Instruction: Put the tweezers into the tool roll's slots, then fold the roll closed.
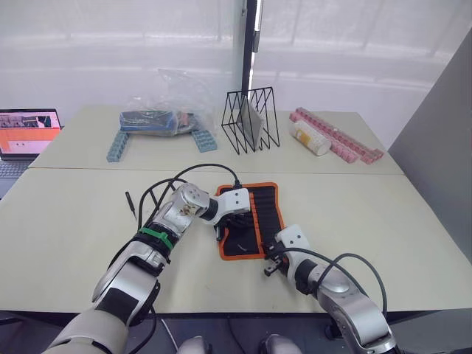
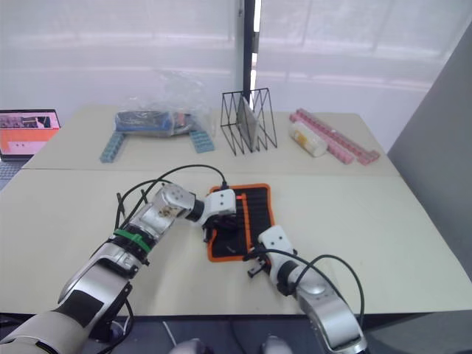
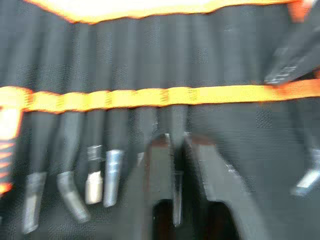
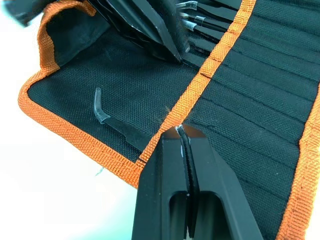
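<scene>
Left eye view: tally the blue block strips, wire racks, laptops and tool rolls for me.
Blue block strips: 2
Wire rack: 1
Laptop: 1
Tool roll: 1
Total: 5

Two pale beige tables (image 1: 66, 221) pushed together, seam running across mid frame. White translucent curtain (image 1: 110, 44) across top, daylight glowing through. Dark vertical pole (image 1: 249, 44) at top centre. Grey partition (image 1: 435, 147) at right edge. Laptop (image 1: 26, 133) with orange screen at left edge. Light soft, even.
</scene>
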Controlling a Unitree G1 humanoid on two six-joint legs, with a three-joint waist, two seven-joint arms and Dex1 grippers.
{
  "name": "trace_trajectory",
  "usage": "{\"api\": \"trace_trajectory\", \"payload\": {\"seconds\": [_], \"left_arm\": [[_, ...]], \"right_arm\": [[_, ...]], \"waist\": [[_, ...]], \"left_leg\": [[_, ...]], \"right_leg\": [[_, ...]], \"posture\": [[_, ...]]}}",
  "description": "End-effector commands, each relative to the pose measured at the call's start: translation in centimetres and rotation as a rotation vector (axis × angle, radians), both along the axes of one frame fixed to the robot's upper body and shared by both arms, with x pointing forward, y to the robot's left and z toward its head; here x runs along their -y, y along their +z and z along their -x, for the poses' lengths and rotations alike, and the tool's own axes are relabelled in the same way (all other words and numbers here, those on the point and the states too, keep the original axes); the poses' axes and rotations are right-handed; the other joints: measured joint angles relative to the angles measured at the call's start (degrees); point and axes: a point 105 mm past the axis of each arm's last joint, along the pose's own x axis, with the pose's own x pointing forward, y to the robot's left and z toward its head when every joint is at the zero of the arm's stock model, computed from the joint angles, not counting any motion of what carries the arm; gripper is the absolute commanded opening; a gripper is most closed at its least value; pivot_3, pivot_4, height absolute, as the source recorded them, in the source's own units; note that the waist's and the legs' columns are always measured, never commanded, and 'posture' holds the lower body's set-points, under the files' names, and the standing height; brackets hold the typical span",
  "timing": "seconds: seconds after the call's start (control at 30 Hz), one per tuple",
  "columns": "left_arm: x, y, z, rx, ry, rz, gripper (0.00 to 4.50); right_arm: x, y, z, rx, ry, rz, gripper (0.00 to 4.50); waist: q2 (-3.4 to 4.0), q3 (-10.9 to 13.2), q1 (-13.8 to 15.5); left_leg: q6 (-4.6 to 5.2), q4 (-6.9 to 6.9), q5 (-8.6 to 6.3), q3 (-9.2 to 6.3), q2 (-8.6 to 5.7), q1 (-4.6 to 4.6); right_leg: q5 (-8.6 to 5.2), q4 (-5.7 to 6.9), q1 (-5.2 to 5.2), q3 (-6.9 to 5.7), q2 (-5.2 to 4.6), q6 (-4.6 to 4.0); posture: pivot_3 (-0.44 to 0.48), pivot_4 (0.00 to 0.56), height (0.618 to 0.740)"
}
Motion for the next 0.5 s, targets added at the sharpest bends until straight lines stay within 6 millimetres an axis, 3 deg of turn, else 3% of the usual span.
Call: {"api": "trace_trajectory", "payload": {"seconds": [0.03, 0.27, 0.5], "left_arm": [[-0.2, 1.6, -1.1, 0.072, 0.036, 0.01, 2.02], [-1.0, 4.6, -0.9, 0.11, 0.053, 0.086, 4.32], [-2.9, 7.1, 1.3, 0.068, 0.072, 0.216, 4.46]], "right_arm": [[-0.3, -3.7, 1.9, -0.162, 0.028, 0.031, 0.0], [-0.2, -3.8, 2.0, -0.165, 0.027, 0.035, 0.0], [-0.1, -3.8, 2.0, -0.168, 0.03, 0.038, 0.0]], "waist": [[0.0, 0.0, 0.0], [0.01, 0.0, -0.21], [0.04, 0.01, -0.33]], "left_leg": [[0.01, 0.0, -0.01, 0.0, 0.0, 0.01], [0.04, 0.01, -0.02, -0.03, 0.01, -0.03], [0.05, 0.01, -0.03, -0.03, 0.01, 0.03]], "right_leg": [[0.0, 0.02, 0.0, 0.0, 0.0, 0.0], [0.0, 0.11, -0.07, 0.01, 0.02, 0.0], [-0.02, 0.3, -0.09, 0.06, -0.03, 0.02]], "posture": [[0.0, 0.15, 0.737], [0.0, 0.15, 0.737], [0.0, 0.15, 0.737]]}}
